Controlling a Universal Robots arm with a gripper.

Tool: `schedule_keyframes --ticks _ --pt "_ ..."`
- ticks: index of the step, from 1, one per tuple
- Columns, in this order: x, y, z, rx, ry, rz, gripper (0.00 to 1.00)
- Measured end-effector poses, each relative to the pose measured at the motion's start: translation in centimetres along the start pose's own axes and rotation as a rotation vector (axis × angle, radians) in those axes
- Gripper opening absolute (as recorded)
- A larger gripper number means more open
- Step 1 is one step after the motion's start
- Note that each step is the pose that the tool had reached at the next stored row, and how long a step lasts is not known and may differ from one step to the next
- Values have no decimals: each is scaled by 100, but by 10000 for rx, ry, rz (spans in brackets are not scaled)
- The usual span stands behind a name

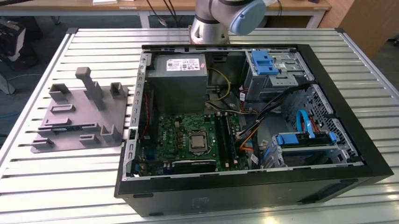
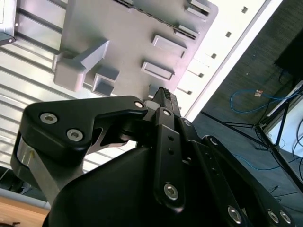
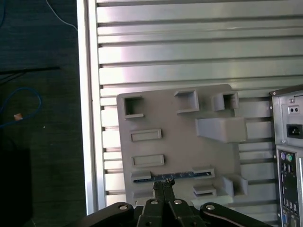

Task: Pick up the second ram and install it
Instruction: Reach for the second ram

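The second ram (image 3: 173, 176) is a thin dark blue stick standing on edge in a slot of the grey fixture plate (image 3: 180, 142). In the exterior view the ram (image 1: 64, 125) sits low in the fixture plate (image 1: 81, 116), on the exterior view's left of the computer case. My gripper (image 3: 163, 183) hangs well above the plate, its black fingertips pressed together with nothing between them. In the first wrist view the tips line up just beside the ram's middle. The second wrist view shows the shut gripper (image 2: 164, 93) from the side, over the plate (image 2: 123, 38).
The open black computer case (image 1: 349, 140) lies on the slatted metal table (image 1: 93, 42). Inside it are the green motherboard (image 1: 181, 135), long black slots (image 1: 225, 135), a grey power supply (image 1: 177, 70) and blue drive brackets (image 1: 265, 63). Upright posts (image 1: 90, 86) rise from the fixture.
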State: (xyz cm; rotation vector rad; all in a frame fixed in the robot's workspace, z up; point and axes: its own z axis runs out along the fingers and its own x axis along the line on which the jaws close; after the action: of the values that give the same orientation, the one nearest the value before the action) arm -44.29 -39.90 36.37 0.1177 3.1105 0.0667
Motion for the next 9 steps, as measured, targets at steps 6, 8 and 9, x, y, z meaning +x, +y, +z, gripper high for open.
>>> schedule_keyframes --ticks 6,8,9 --pt "-202 13 66 0 17 2 10" --pt "-237 14 102 1 21 1 10" --pt "-237 12 123 -3 17 2 10"
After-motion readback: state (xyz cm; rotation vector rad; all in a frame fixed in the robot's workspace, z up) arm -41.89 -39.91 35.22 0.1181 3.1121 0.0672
